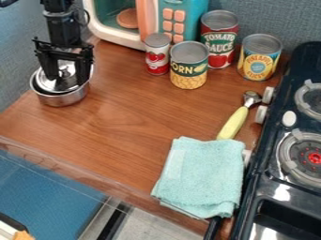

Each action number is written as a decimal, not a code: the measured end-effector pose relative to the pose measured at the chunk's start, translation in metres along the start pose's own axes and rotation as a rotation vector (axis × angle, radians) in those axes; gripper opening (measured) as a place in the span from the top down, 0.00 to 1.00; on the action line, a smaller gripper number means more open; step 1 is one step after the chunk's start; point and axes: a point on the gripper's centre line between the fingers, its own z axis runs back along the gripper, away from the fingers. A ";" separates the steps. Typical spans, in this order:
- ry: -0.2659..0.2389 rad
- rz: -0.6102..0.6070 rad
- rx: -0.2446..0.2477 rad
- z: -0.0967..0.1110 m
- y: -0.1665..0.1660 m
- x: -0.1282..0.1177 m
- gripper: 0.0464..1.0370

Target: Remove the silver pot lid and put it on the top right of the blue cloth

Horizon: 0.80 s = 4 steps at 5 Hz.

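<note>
I can pass across the middle of the tabletop (pixel 125 117), between the cans (pixel 188 77) and the cloth (pixel 203 173); near the stove (pixel 266 187), a scoop (pixel 233 122) obstructs.

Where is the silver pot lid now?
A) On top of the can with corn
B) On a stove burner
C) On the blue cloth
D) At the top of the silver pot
D, because the lid shows at the top of the silver pot, where the pincer hangs.
</note>
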 end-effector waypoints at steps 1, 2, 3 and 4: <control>0.004 0.001 -0.004 0.001 0.000 0.000 0.04; 0.007 -0.005 -0.008 0.001 0.000 0.000 0.04; 0.016 -0.014 -0.021 0.001 -0.002 -0.002 0.04; 0.012 -0.019 -0.036 0.009 -0.002 -0.005 0.04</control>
